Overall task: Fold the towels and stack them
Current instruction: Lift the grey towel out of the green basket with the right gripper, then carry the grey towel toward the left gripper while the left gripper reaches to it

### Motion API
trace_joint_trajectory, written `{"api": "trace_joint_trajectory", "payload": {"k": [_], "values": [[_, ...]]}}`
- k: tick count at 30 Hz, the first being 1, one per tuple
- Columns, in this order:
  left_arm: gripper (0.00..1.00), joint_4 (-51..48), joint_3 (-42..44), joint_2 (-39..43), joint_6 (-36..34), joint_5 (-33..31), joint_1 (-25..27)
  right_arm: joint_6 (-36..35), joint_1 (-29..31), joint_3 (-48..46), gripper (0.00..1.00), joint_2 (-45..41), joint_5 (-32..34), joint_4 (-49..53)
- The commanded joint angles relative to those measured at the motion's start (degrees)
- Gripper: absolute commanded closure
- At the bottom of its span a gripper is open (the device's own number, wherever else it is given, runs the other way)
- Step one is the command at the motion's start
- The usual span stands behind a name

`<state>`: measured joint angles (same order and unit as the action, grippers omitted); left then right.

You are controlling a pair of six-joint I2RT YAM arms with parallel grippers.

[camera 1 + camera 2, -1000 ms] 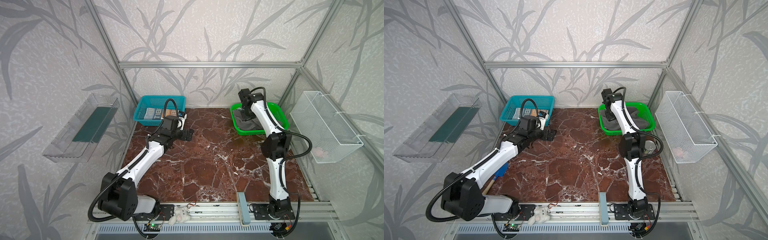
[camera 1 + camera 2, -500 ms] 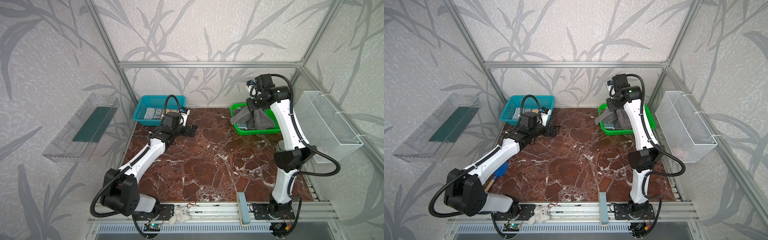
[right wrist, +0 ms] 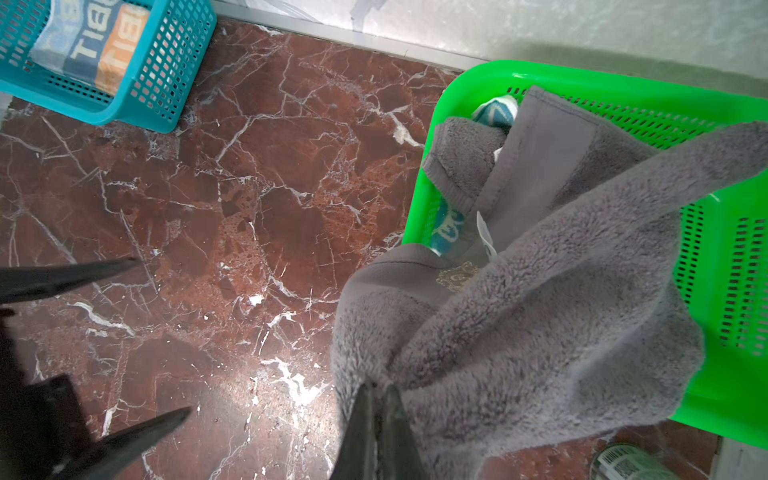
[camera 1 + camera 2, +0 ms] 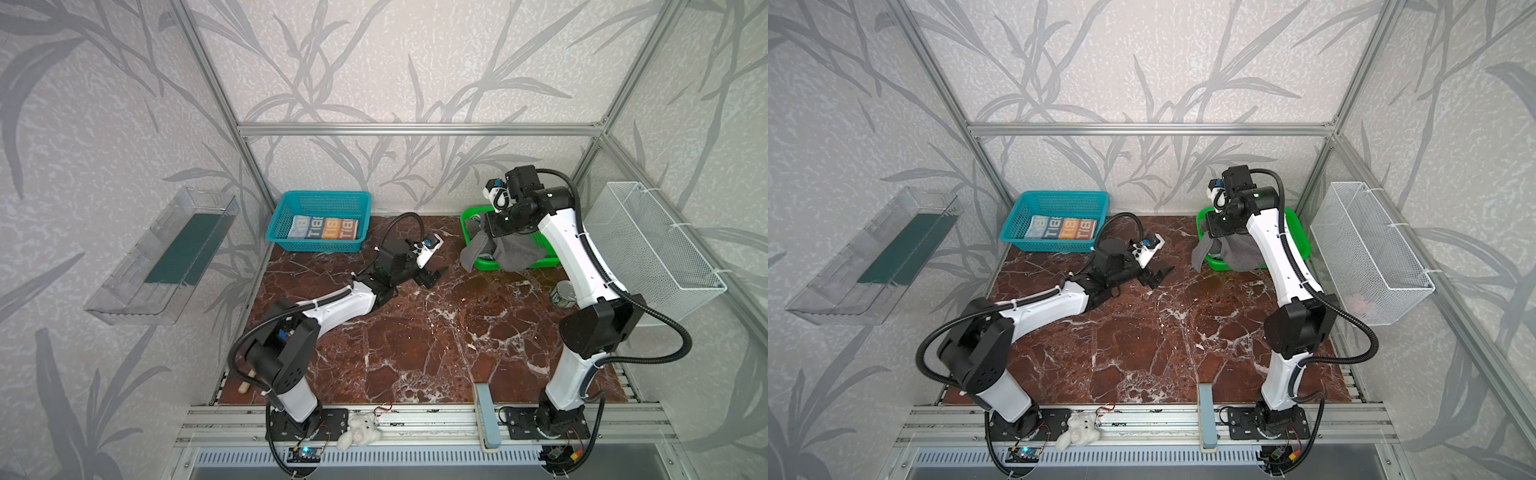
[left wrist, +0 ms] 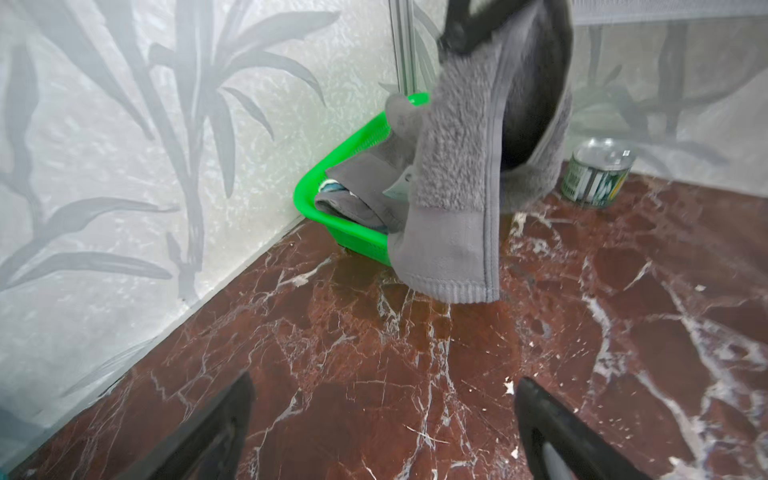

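The right fingers (image 3: 363,432) are clamped on a fold of the grey towel (image 3: 540,311), lifted over the green basket (image 3: 582,81), its tail hanging below them past the rim. This looks like the pull-out step. Next it wants carrying clear to bare tabletop (image 4: 415,332) ahead of the left fingers (image 5: 544,419), which are spread wide and empty. The teal towel (image 3: 446,226) beneath may snag, and a can (image 4: 564,293) stands near. The lettered towel (image 4: 324,227) lies folded in the blue basket (image 4: 320,194) behind the left fingers.

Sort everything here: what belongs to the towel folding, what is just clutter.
Job: grey towel, held by the right hand; lettered towel in the blue basket; teal towel in the green basket.
Clutter: tin can; plush toy; wire basket.
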<state>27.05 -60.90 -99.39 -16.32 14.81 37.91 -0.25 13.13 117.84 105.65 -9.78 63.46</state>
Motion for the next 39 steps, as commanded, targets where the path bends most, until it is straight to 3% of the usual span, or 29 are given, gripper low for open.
{"api": "trace_joint_trajectory", "payload": {"k": [1,4,7,15,24,26,28,29,32,39], "values": [[0.0,18.14,0.11,-6.02,-7.46,-4.83,3.33,2.36,0.1,-0.28,1.0,-3.86,-2.8,-3.93],[0.0,23.41,0.27,-9.62,-9.04,-5.84,5.7,3.1,-0.07,0.2,1.0,-3.57,-2.96,-3.54],[0.0,27.05,0.13,-10.69,-3.96,-6.85,6.62,3.54,-0.42,0.44,1.0,-3.5,-3.62,-3.45],[0.01,29.24,-5.8,-17.22,-5.74,-13.4,8.91,3.59,-0.97,0.25,1.0,-3.0,-6.81,-3.9],[0.21,25.29,-11.4,-22.93,-6.63,-14.41,8.76,4.0,-2.45,-0.42,1.0,-4.46,-10.72,-4.96],[0.31,24.94,-12.4,-23.85,-7.15,-15.71,8.63,3.73,-2.54,-0.73,1.0,-4.7,-11.22,-4.8],[0.55,24.41,-13.17,-24.35,-7.39,-16.99,8.37,3.52,-2.58,-1.19,1.0,-4.92,-11.5,-4.65],[0.75,24.73,-13.27,-24.48,-7.5,-17.4,8.23,3.37,-2.73,-1.44,1.0,-5.14,-11.61,-4.43],[0.97,26.43,-13.38,-24.71,-7.62,-18.44,7.75,3.15,-3.19,-2.25,1.0,-5.91,-12.42,-4.45],[1.0,28.74,-12.07,-21.06,-12.25,-18.83,7.24,0.33,-3.36,-2.67,1.0,-6.77,-10.88,-2.6]]}}
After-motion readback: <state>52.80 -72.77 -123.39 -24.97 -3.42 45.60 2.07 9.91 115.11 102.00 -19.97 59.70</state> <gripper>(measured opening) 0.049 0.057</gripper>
